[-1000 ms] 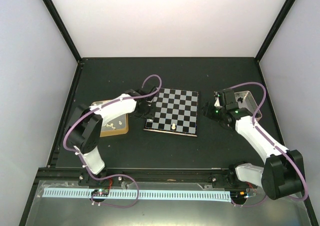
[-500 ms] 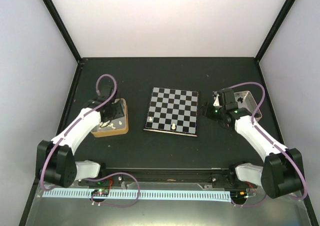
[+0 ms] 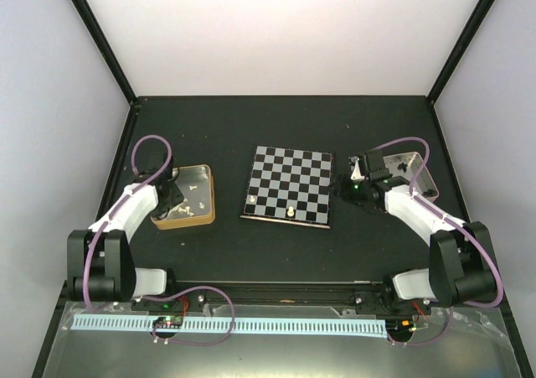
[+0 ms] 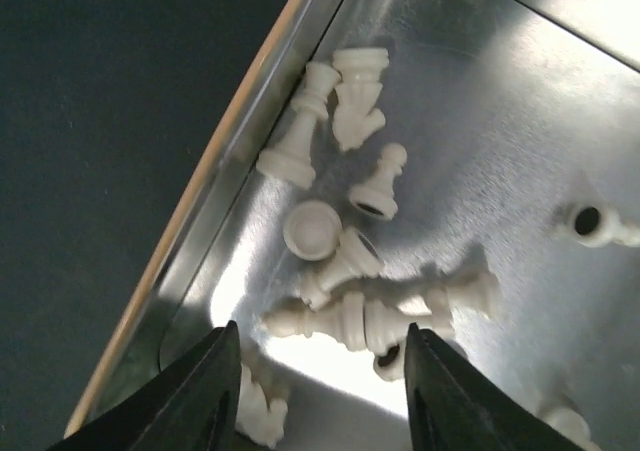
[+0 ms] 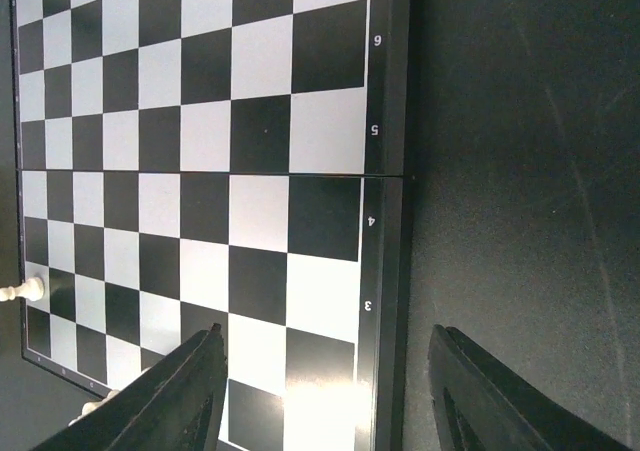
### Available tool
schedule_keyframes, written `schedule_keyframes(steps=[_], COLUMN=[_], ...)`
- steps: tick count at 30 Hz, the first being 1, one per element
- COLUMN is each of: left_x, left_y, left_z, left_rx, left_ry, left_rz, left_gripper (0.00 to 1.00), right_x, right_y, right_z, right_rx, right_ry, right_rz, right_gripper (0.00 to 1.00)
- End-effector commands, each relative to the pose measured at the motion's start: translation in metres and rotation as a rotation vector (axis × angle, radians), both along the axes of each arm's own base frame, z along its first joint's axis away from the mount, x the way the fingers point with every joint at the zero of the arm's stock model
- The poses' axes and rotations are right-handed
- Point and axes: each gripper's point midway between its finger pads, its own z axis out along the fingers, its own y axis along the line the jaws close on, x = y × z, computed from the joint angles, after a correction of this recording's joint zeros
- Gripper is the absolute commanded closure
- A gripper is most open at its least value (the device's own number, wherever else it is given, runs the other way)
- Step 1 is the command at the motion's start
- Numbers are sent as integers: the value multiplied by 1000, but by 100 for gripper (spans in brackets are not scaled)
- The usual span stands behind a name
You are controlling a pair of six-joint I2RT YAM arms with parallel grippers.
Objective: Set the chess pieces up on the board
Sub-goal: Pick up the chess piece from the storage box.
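The board (image 3: pixel 289 183) lies at the table's centre. Two cream-white pieces stand on its two near rows, one at the left edge of the second row and one near the middle (image 3: pixel 290 213) of the first. My left gripper (image 3: pixel 172 195) is open and empty, low over several cream pieces (image 4: pixel 350 316) lying in the gold-sided tin (image 3: pixel 203 219). My right gripper (image 3: pixel 347 187) is open and empty, its jaws straddling the board's right edge (image 5: pixel 385 271). In the right wrist view a cream piece (image 5: pixel 25 291) stands at the board's far side. I can make out black pieces in the tin right of the board.
A pinkish-silver tin (image 3: pixel 416 162) sits right of the board, behind my right wrist. The gold-sided tin's left wall (image 4: pixel 205 196) runs close beside my left jaw. Black frame posts and pale walls bound the dark table.
My left arm swung from the board's left edge back over the gold-sided tin, leaving a cream piece close to the board's near-left corner. My right gripper shifted slightly toward the board.
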Motion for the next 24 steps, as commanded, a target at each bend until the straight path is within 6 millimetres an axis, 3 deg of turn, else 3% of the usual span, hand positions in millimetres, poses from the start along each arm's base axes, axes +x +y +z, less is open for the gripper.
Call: schedule_keyframes(steps=[1, 10, 17, 24], left_x=[24, 37, 47, 43], left_y=[18, 35, 24, 23], left_z=[7, 2, -12, -13], left_rx=[64, 145, 73, 69], left_ry=[-52, -74, -70, -66], left_rz=[72, 94, 60, 51], left_gripper=[57, 72, 85, 89], right_x=[9, 12, 12, 12], right_y=[6, 6, 6, 7], right_z=[6, 7, 9, 11], right_rx=[13, 2, 5, 18], right_ry=[-35, -36, -40, -42], right_rz=[27, 34, 23, 15], right_gripper=[43, 50, 52, 55])
